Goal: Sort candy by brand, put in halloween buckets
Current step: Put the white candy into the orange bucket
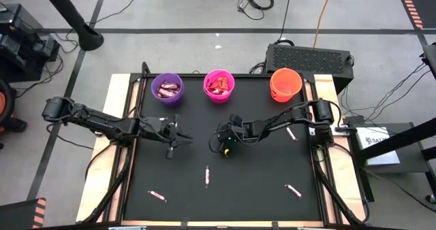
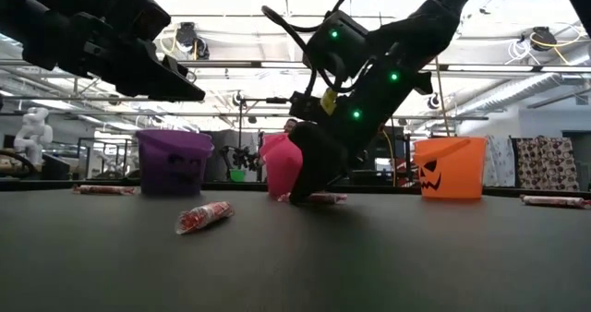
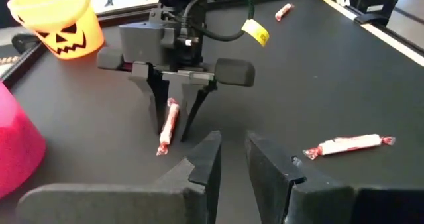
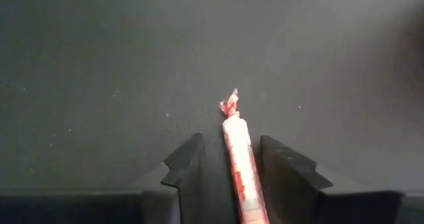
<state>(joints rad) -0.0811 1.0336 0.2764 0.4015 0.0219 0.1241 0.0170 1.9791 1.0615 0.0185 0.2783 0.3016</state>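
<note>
A flat black matte table top (image 1: 259,182), edged by pale wooden boards along its left and right sides, carries everything. Along its far edge stand three small round plastic pails in a row: a purple bucket (image 1: 167,89) on the left, a magenta pink bucket (image 1: 219,86) in the middle and an orange bucket (image 1: 285,84) with a black jack-o'-lantern face on the right. Thin pale stick candies with red-striped wrappers lie scattered on the black surface: one near the front left (image 1: 157,196), one at front centre (image 1: 207,177), one near the front right (image 1: 293,190), one toward the right edge (image 1: 291,133), and one near the middle (image 3: 168,126).
</note>
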